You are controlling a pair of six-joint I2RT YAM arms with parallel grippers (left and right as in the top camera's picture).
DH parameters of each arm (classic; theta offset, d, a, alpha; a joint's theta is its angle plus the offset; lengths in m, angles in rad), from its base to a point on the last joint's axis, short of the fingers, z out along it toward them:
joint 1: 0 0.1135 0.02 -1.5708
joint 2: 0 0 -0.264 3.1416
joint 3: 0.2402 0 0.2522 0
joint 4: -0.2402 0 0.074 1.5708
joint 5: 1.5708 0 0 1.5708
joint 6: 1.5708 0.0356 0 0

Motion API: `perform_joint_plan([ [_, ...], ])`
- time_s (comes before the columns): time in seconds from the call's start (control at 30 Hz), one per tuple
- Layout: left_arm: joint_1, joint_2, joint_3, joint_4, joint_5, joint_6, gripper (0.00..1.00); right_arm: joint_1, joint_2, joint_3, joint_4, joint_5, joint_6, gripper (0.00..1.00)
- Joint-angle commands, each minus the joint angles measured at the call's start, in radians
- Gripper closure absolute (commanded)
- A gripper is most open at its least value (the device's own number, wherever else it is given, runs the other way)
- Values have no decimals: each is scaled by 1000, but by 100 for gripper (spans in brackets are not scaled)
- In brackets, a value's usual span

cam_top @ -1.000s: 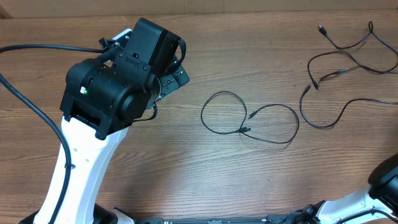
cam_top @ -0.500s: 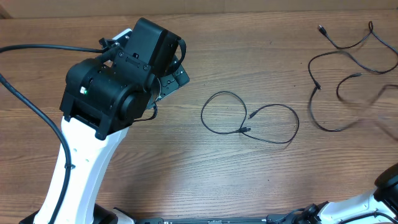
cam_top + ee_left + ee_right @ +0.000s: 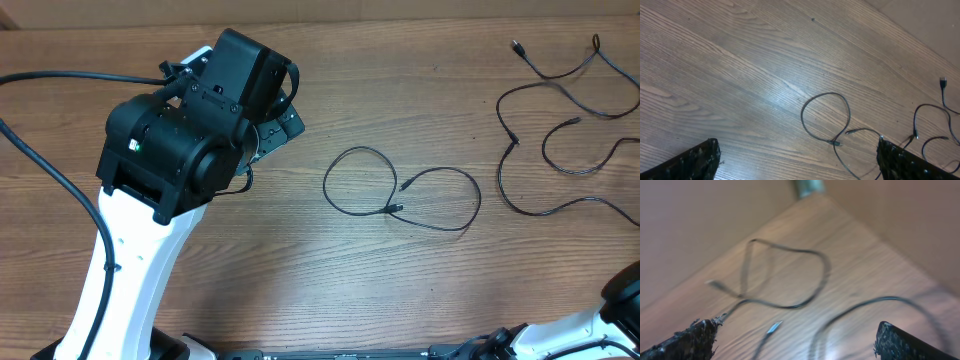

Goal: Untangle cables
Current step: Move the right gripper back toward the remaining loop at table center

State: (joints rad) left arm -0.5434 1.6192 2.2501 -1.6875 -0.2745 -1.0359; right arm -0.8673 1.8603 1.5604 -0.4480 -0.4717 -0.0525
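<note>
My left jaws and right jaws both stand wide, holding nothing. One looped cable [image 3: 362,149] lies mid-worktop [image 3: 300,280]; the other cables [image 3: 514,141] sprawl far right. If I pinch where strands cross, I could drag two together and tighten a knot.

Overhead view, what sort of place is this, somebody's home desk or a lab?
Most likely a robotics lab or test bench, not a home desk. A black-and-white robot arm reaches over a bare wood-grain table, and thin black cables lie spread loose across it, like a set-up exercise.
</note>
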Motion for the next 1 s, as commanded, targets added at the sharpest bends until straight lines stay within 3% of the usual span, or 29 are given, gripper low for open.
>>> perform_joint_plan([
  [0.0, 0, -3, 3, -2, -21, 19, 0, 62, -1, 11, -19, -152, -1, 0],
  [0.57, 0, -3, 3, -2, -21, 19, 0, 478, -1, 11, -317, -106, -8, 0],
  [0.7, 0, -3, 3, -2, -21, 19, 0, 571, -1, 11, -442, -106, -126, 0],
  [0.83, 0, -3, 3, -2, -21, 19, 0, 680, -1, 11, -603, -105, -351, 0],
  [0.97, 0, -3, 3, -2, -21, 19, 0, 761, -1, 11, -714, -105, -431, 0],
])
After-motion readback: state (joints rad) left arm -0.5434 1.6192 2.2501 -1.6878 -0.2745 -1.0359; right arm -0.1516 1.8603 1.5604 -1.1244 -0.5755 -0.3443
